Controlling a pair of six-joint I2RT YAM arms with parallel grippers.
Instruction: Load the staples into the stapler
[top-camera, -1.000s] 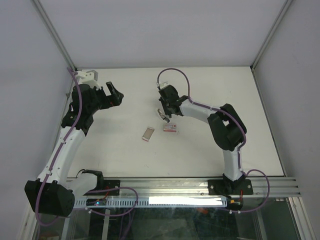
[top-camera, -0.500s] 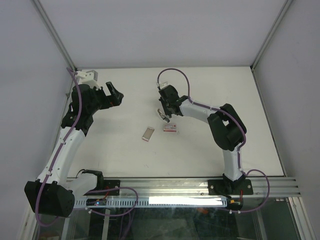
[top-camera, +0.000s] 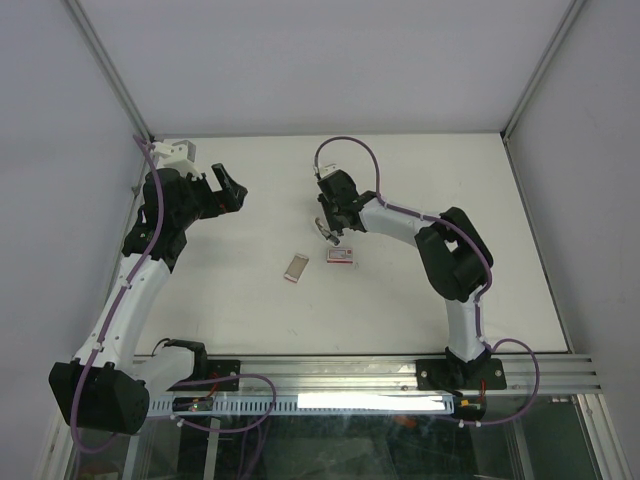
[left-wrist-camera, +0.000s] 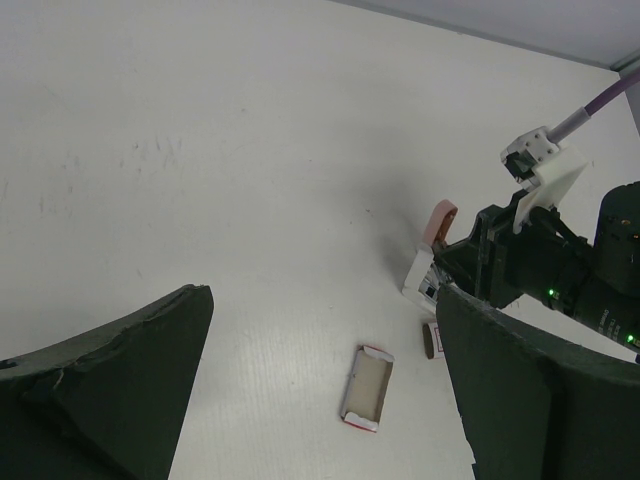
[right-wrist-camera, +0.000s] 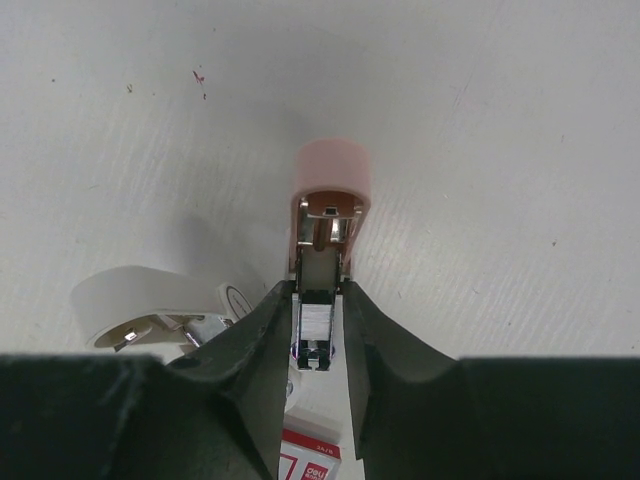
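Nothing has visibly moved: our right claw (right-wrist-camera: 318, 295) flanks the opened stapler (right-wrist-camera: 330, 175), grip we cannot tell; left claw (left-wrist-camera: 322, 300) gapes; staples (top-camera: 296, 267) lie in the stapler's channel.

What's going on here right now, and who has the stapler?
The right gripper is at the pink and white stapler, which is hinged open. Its fingers sit close on either side of the metal channel; whether they pinch it I cannot tell. The staples lie in that channel, at the right fingertips. The left gripper hangs wide open and empty.
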